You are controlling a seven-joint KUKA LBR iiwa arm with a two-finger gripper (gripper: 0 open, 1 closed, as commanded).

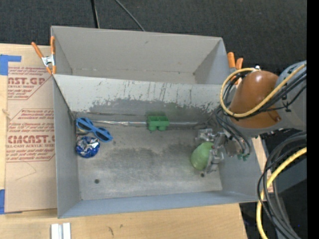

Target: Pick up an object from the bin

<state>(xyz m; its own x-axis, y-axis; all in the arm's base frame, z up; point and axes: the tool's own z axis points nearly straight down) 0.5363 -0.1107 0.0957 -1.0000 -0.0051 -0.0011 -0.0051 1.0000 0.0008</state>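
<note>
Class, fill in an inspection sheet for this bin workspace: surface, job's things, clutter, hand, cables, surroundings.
Surface: grey bin floor, scuffed, streaked along the back wall.
Job's things: pale green rounded thing at the right end, against the hand.
Clutter: green block at back middle; blue glasses at left; crumpled blue-and-white thing beside them.
Hand: low in the bin's right end.
Cables: yellow and black cables loop round the orange wrist cover.
Surroundings: wooden tabletop in front, dark floor behind.

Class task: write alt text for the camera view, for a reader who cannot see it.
The robot's claw is down at the right of the grey bin, beside a pale green rounded thing. A green block lies mid-back; blue glasses lie left.
</note>
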